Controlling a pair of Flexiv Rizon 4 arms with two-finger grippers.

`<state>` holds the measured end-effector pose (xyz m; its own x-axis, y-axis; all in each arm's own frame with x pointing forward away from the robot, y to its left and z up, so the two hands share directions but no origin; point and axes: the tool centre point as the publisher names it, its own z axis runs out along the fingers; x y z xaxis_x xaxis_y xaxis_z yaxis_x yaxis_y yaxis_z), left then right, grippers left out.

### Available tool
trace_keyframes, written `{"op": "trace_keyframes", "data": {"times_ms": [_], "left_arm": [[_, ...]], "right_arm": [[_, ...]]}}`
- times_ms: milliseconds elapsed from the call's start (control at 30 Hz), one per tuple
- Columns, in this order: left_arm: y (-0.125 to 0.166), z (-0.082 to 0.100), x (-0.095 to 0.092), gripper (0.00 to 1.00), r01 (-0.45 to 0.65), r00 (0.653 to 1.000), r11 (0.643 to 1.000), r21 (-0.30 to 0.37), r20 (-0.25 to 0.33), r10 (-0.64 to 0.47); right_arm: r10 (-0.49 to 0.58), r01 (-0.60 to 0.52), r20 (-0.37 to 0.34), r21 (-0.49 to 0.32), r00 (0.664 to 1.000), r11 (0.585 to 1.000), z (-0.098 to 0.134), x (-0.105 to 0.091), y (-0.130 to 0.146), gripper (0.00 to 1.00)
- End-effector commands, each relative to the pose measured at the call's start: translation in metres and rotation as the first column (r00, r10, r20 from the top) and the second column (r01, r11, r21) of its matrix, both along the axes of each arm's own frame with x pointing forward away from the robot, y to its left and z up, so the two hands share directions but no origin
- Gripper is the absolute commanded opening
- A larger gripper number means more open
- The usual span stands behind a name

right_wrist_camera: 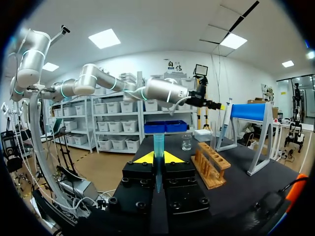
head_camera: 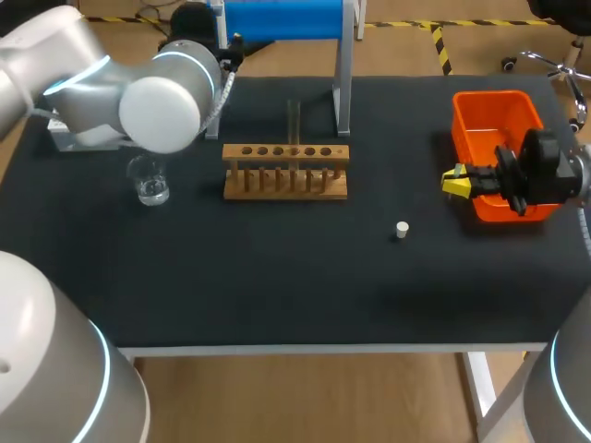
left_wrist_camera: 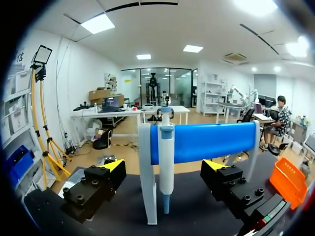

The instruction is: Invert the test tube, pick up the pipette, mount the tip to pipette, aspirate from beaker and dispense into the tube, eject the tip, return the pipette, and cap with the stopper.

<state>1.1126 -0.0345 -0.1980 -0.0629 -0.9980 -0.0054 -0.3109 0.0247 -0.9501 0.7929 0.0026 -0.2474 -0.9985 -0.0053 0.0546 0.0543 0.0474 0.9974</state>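
A black table carried everything. The left arm came in from the far left corner and reached toward the back of the table, where a white-framed stand with a blue roll stood. An orange bin sat at the right side of the table. A wooden test tube rack lay near the middle, in front of the stand.

The pipette hung upright on the stand, against the end of the blue roll. The left gripper faced it with its fingers spread wide, one on each side of the pipette and clear of it, and it gripped nothing.

A glass beaker holding some clear liquid stood left of the rack, just under the left arm's elbow in the head view. The test tube stood upright in the rack, rising from one of the middle holes.

The right gripper hung at the front left corner of the orange bin. Its fingers were pressed together on a blue-tinted pipette tip, which stuck out past the yellow tips. The small white stopper lay alone on the table between the rack and the bin, nearer the front edge and apart from both.
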Motion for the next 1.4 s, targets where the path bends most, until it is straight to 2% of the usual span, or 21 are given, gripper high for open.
{"op": "trace_keyframes", "data": {"times_ms": [33, 600, 633, 800, 1067, 1100, 1133, 1167, 1400], "left_arm": [[-0.012, -0.004, 0.016, 1.00, -0.006, 1.000, 1.000, 0.003, -0.014, 0.006], [-0.021, -0.007, 0.036, 1.00, -0.007, 1.000, 1.000, -0.001, -0.021, 0.007], [-0.021, -0.007, 0.037, 0.95, -0.006, 1.000, 1.000, 0.000, -0.022, 0.006], [-0.020, -0.007, 0.042, 0.93, -0.001, 1.000, 1.000, 0.003, -0.024, 0.001], [-0.018, -0.010, 0.048, 0.75, 0.000, 1.000, 1.000, 0.001, -0.026, 0.000], [-0.018, -0.011, 0.048, 0.69, 0.000, 1.000, 1.000, 0.001, -0.027, 0.000], [-0.017, -0.011, 0.049, 0.53, 0.000, 1.000, 1.000, 0.001, -0.028, 0.000], [-0.017, -0.012, 0.049, 0.49, -0.001, 1.000, 1.000, 0.001, -0.029, 0.001], [-0.014, -0.013, 0.051, 0.51, -0.006, 0.999, 1.000, 0.002, -0.031, 0.006]], "right_arm": [[-0.002, 0.002, 0.001, -0.001, 1.000, 1.000, 0.000, -0.001, 0.000, 0.00], [-0.002, 0.002, 0.001, -0.001, 1.000, 1.000, 0.000, -0.001, 0.000, 0.00], [-0.002, 0.002, 0.001, -0.001, 1.000, 1.000, 0.000, -0.001, 0.000, 0.00], [-0.002, 0.002, 0.001, -0.001, 1.000, 1.000, 0.000, -0.001, 0.000, 0.00], [-0.002, 0.002, 0.001, -0.001, 1.000, 1.000, 0.000, -0.001, 0.000, 0.00], [-0.002, 0.002, 0.001, -0.001, 1.000, 1.000, 0.000, -0.001, 0.000, 0.00], [-0.002, 0.002, 0.001, -0.001, 1.000, 1.000, 0.000, -0.001, 0.000, 0.00], [-0.002, 0.002, 0.001, -0.001, 1.000, 1.000, 0.000, -0.001, 0.000, 0.00], [-0.002, 0.002, 0.001, -0.001, 1.000, 1.000, 0.000, -0.001, 0.000, 0.00]]}}
